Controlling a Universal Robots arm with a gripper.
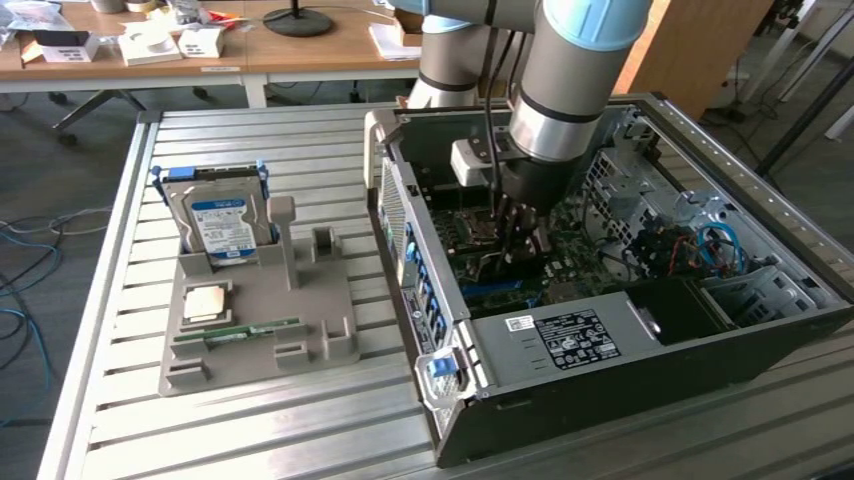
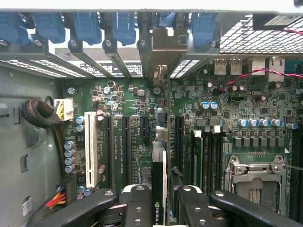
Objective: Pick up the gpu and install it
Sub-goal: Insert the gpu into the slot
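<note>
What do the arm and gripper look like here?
The arm is silver-grey tubing with pale blue joint caps and a black cable alongside. A pale box is mounted at the wrist. The gripper is black, with jointed link fingers studded with silver screws.

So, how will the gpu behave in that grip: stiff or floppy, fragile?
Probably stiff: the gpu stands straight on edge in the gripper, with no sag. Likely light for its size, being a thin card. Probably fragile under sideways force, since it is narrow and sits edge-on over the motherboard slots.
</note>
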